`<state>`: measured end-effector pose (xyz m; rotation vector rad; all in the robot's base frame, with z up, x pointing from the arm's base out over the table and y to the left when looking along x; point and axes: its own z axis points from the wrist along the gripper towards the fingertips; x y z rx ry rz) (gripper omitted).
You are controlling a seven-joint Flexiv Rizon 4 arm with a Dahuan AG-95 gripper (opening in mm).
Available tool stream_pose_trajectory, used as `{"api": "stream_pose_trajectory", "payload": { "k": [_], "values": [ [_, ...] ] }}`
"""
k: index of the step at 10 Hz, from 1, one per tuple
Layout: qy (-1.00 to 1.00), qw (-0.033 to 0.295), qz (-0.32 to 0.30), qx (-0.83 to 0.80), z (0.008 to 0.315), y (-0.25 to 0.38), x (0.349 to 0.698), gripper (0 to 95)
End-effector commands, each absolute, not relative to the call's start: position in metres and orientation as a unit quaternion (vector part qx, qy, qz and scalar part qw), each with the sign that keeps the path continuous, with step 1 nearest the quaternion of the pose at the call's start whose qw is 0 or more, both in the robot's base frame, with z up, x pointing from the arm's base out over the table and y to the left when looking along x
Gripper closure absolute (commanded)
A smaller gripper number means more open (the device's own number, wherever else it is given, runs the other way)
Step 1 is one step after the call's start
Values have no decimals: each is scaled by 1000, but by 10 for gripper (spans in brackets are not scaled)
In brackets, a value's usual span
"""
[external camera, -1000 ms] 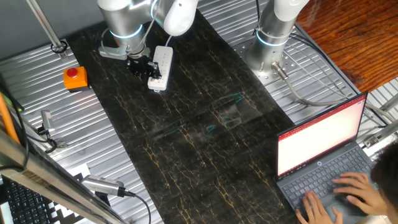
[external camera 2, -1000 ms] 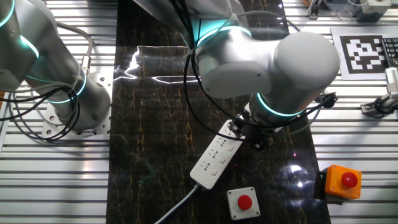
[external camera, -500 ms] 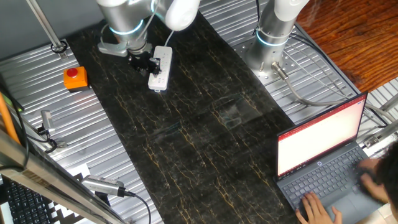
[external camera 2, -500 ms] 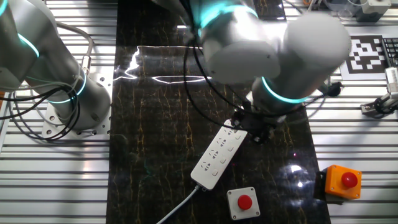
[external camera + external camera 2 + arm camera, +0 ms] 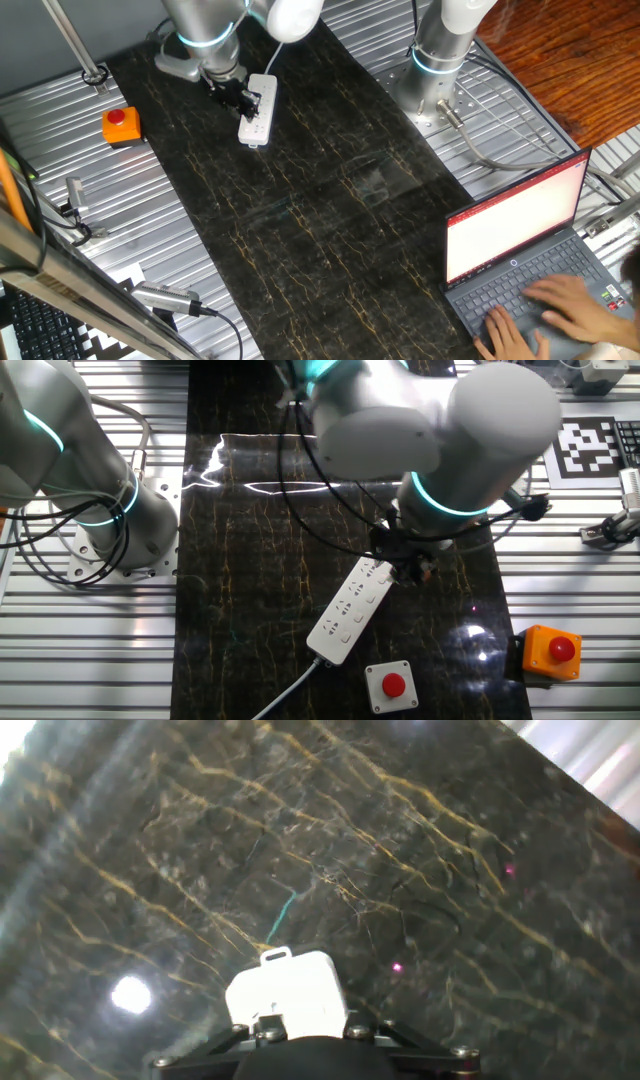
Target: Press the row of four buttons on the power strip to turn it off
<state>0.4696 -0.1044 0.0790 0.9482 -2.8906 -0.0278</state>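
Note:
The power strip (image 5: 256, 110) is a slim white bar lying on the dark marble mat, with its thin cable (image 5: 281, 693) leaving the near end in the other fixed view. My gripper (image 5: 236, 96) hangs over the strip's end (image 5: 376, 573) that is away from the cable, at its edge. The hand view shows only a white rounded end of the strip (image 5: 285, 994) just above the black gripper body. The row of four buttons can be seen beside the sockets in the other fixed view. No view shows the fingertips clearly.
An orange box with a red round button (image 5: 121, 124) sits on the ribbed metal beside the mat. A white box with a red button (image 5: 388, 685) lies near the strip's cable end. A second arm's base (image 5: 436, 62) and a laptop (image 5: 520, 248) with a person's hands stand to the right.
The gripper has risen a little above the strip, and the arm's upper links have swung. The strip has stayed in place. The person's hands moved on the laptop.

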Motion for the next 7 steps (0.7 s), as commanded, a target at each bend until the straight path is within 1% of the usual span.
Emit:
{"api": "stream_pose_trajectory", "payload": {
  "k": [1,3,6,7],
  "values": [
    [-965,35,-27,260,87,-101,465,950],
    [-974,33,-31,222,95,-97,459,950],
    [-977,12,-30,212,99,-95,455,950],
    [-977,11,-29,209,99,-95,455,950]
  ]
}}
